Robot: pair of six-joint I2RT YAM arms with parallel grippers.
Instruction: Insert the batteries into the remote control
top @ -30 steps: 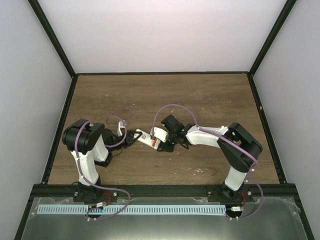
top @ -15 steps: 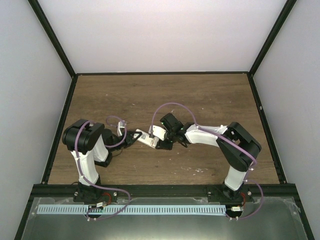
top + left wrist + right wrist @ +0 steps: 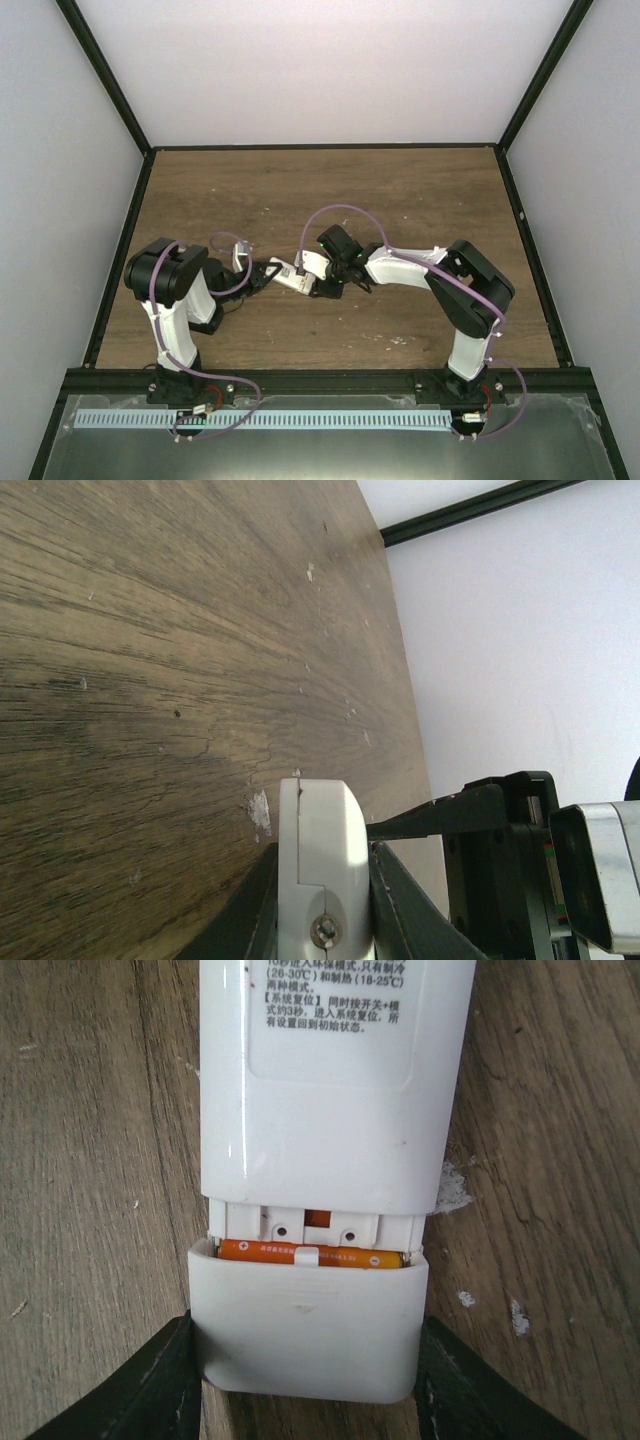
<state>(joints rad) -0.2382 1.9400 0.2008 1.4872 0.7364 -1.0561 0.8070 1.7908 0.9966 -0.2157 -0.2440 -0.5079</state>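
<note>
The white remote control [image 3: 297, 273] is held above the table between both grippers. My left gripper [image 3: 270, 275] is shut on one end of it; in the left wrist view that end [image 3: 320, 850] sits clamped between my fingers [image 3: 400, 900]. My right gripper [image 3: 323, 281] is shut on the other end. In the right wrist view the remote's printed back [image 3: 330, 1080] faces the camera. The battery cover [image 3: 305, 1335], gripped at its sides by my fingers [image 3: 160, 1380], is slid partly open. One orange battery [image 3: 300, 1256] shows in the gap. The second battery is hidden.
The brown wooden table [image 3: 320, 190] has black rails round its edges and white walls behind and to the sides. The right arm's black gripper body [image 3: 520, 860] is close beside my left gripper. A slotted white strip [image 3: 260, 420] lies in front of the arm bases.
</note>
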